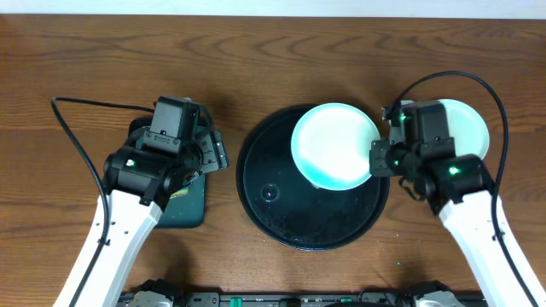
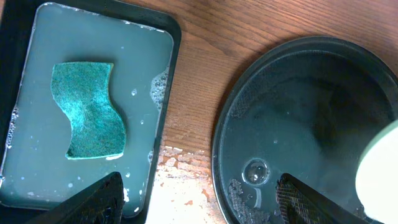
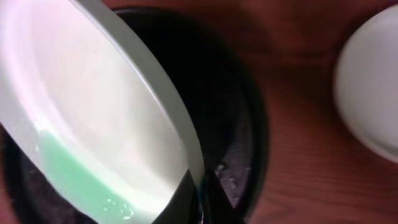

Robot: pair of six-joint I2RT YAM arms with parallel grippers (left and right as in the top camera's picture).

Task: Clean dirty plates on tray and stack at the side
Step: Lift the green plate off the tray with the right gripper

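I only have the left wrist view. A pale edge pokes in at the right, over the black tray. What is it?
Observer: That is a mint plate, held at its rim by the right pincer, which is shut on it.
Operator: Is it lying flat in the tray?
Observer: No. The right wrist view shows it tilted up over the black tray.
Operator: Any other plates around?
Observer: A second plate sits on the table, to the right of the tray. I cannot tell whether more lie under it.
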